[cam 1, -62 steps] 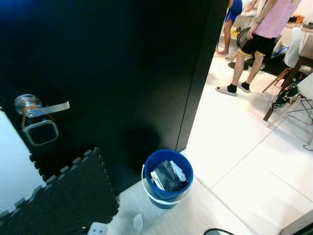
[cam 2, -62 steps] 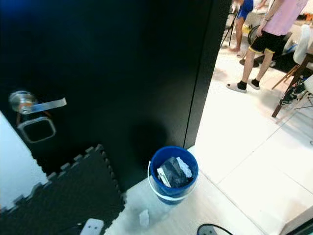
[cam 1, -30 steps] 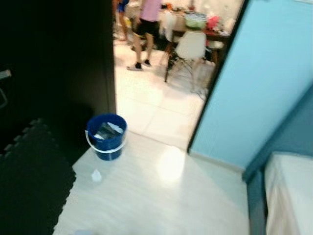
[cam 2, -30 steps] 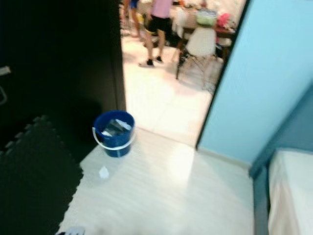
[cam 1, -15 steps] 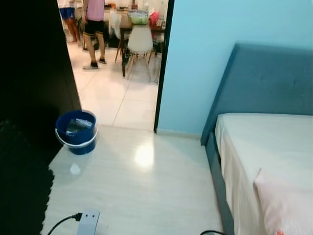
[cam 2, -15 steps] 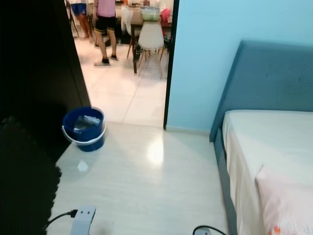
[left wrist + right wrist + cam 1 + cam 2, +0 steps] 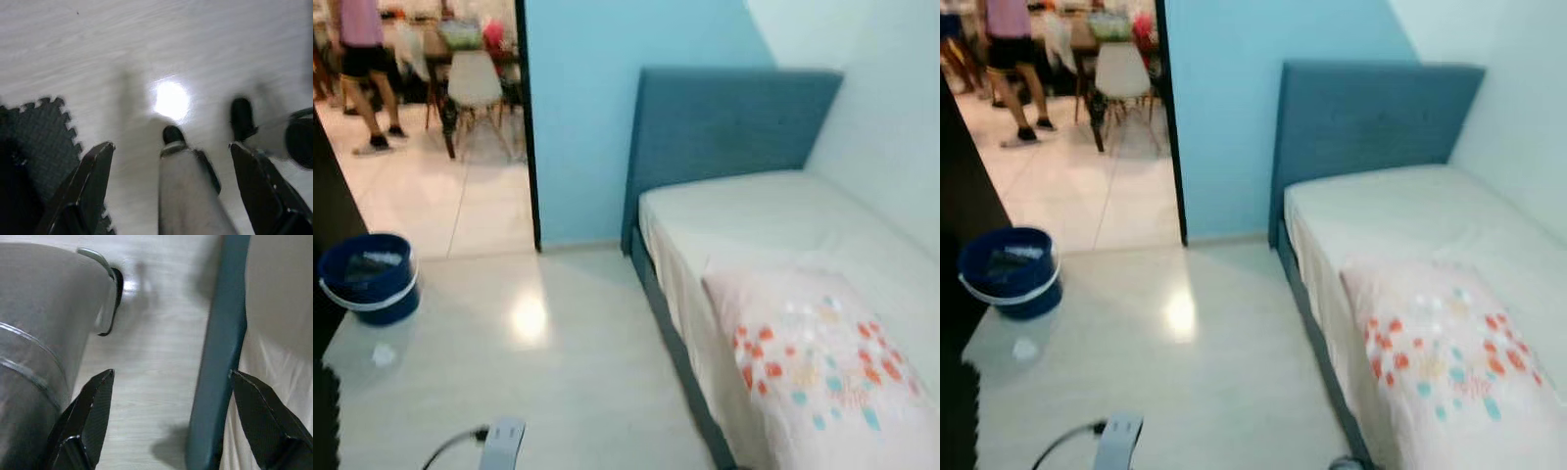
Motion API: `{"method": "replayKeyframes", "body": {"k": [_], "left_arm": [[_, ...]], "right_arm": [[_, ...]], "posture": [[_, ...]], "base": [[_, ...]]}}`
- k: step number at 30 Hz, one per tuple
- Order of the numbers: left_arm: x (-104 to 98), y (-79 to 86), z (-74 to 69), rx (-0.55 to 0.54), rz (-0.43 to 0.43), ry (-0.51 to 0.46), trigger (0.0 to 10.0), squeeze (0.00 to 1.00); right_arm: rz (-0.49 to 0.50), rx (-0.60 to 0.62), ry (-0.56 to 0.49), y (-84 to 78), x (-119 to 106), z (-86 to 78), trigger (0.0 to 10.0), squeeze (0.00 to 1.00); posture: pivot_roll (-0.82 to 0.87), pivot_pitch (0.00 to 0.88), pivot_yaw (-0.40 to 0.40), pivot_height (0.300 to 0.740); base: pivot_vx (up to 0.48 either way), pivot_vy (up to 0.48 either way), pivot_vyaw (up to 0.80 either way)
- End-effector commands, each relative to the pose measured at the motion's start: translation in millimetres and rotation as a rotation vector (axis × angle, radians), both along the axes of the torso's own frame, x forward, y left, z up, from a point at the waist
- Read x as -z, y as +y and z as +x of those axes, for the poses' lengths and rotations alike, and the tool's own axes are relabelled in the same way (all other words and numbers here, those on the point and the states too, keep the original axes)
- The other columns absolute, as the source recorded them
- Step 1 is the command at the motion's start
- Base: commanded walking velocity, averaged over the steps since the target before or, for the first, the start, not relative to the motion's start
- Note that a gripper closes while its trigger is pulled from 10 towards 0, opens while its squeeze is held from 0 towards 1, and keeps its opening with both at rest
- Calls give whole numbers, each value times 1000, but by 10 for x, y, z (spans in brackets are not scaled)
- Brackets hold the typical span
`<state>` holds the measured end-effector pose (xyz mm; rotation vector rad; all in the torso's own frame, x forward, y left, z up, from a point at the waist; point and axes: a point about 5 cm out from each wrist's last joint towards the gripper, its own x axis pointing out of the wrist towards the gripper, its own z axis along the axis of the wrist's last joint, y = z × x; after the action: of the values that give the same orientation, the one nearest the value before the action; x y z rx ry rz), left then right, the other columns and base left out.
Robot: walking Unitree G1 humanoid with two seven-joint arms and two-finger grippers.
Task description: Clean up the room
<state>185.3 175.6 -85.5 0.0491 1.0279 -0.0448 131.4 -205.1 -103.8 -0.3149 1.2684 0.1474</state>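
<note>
Bedroom floor (image 7: 587, 392) w/ scrap (image 7: 383, 354) beside blue bucket (image 7: 369, 277). I'm scanning; left gripper (image 7: 171, 161) & right gripper (image 7: 171, 387) hang spread wide, empty.

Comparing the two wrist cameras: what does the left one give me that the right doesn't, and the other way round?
Left wrist view: the toothed edge of a black foam mat and a bright glare spot on the floor.
Right wrist view: the blue bed frame with the white sheet beside it.
Both: pale wood-look floor, and an open, empty gripper, the left gripper and the right gripper.
</note>
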Motion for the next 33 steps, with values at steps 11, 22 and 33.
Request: {"method": "replayKeyframes", "body": {"k": [11,22,33], "left_arm": [[-35,76,48,-1,21,-41,10000,0],[-25,200,-8,-38,65,-38,10000,0],[-13,227,-41,-45,71,-32,10000,0]], "right_arm": [[19,1,-42,53,-18,76,10000,0],[109,-20,-92,167,-36,148,10000,0],[123,-61,-73,191,-17,95,10000,0]], "posture": [[-41,0,-38,740],[-25,0,-43,740],[-18,0,-41,740]], "base": [[0,0,-699],[242,0,-164],[401,0,142]]}}
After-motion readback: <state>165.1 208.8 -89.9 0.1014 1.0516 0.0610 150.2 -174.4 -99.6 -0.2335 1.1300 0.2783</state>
